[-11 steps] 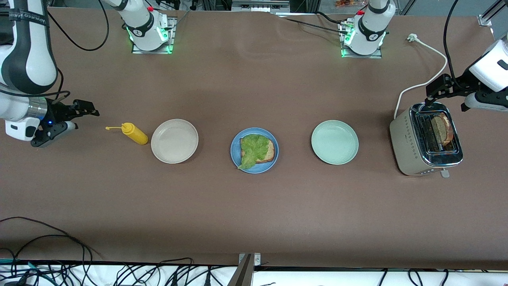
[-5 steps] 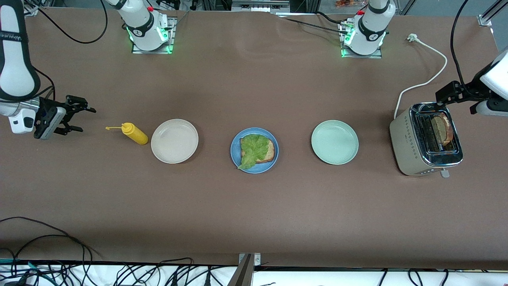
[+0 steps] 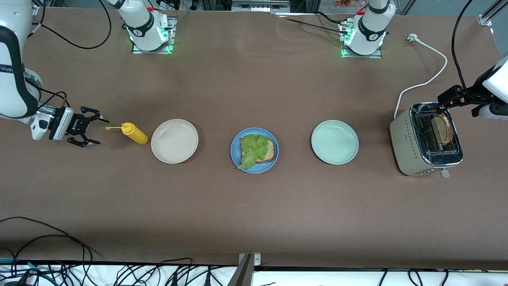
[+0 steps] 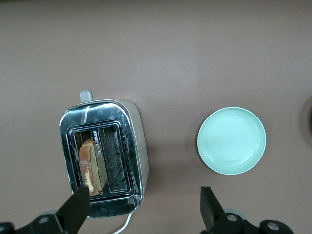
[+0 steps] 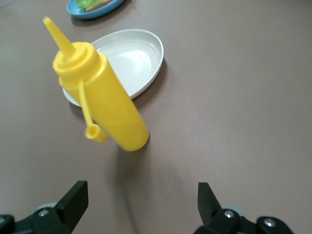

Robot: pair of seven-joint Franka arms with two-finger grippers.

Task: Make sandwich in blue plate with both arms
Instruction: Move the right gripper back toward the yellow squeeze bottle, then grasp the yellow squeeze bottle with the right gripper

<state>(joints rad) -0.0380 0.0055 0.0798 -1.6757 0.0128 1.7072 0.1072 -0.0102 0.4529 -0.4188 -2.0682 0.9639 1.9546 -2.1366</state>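
The blue plate (image 3: 235, 150) sits mid-table and holds one toasted bread slice (image 3: 270, 151) with a green lettuce leaf (image 3: 251, 147) on top. A second bread slice (image 3: 442, 129) stands in a slot of the silver toaster (image 3: 412, 157); it also shows in the left wrist view (image 4: 92, 166). My left gripper (image 3: 443, 100) is open and empty over the toaster's cord-side edge (image 4: 144, 209). My right gripper (image 3: 97, 130) is open and empty, low by the table, pointing at the yellow squeeze bottle (image 3: 135, 134), a short gap away (image 5: 141, 202).
A cream-white plate (image 3: 174, 141) lies beside the bottle (image 5: 105, 102), between it and the blue plate. A pale mint-green plate (image 3: 334, 142) lies between the blue plate and the toaster. The toaster's white cord (image 3: 426, 81) runs toward the left arm's base.
My right gripper has swung down and toward the yellow bottle, turning to face it. My left gripper has drawn slightly toward the left arm's end above the toaster.
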